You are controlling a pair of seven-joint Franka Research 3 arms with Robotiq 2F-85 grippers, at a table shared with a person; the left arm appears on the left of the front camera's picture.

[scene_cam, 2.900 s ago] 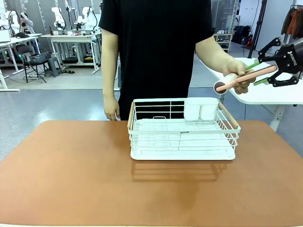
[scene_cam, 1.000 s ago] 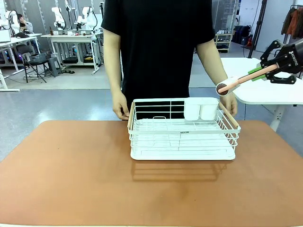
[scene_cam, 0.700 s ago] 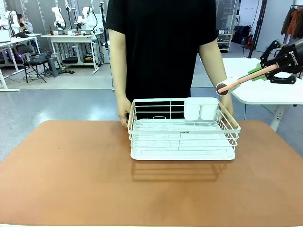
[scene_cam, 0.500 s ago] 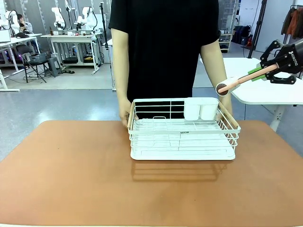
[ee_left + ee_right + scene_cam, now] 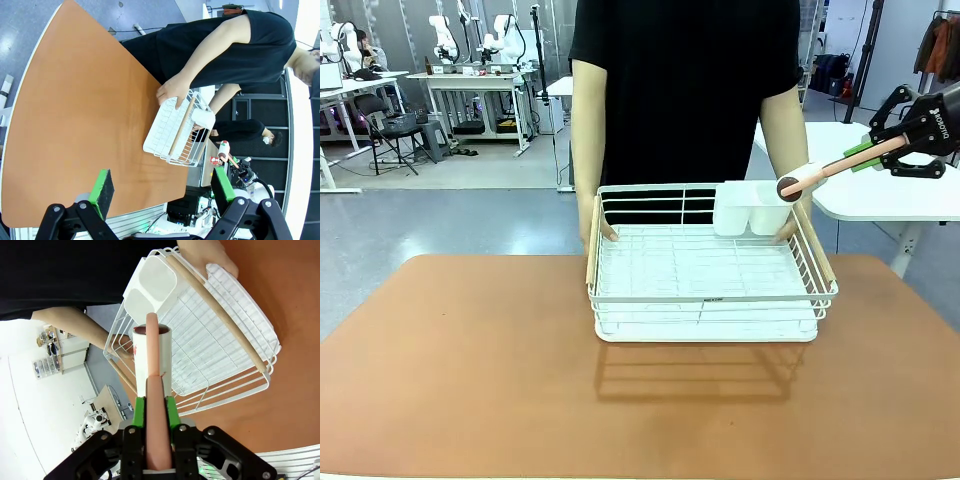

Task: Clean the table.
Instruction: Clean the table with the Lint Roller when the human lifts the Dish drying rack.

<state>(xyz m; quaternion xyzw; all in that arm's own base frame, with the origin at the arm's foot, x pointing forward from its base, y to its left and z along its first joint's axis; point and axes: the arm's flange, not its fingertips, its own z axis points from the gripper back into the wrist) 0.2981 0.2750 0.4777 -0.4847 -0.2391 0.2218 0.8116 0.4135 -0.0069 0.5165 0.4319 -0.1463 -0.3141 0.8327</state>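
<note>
Running left-right, table [image 5: 470, 380] bears a rack [image 5: 710, 297]; clamped roller [image 5: 830, 167] points left

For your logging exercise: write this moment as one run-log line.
right gripper: shut on lint roller, in air | left gripper: open | person's hands: holding rack

On the table [image 5: 460, 380] a rack [image 5: 705, 285], person [image 5: 685, 90] behind it, cup holder [image 5: 752, 207] in its far-right corner, roller [image 5: 802, 180] above that corner
</note>
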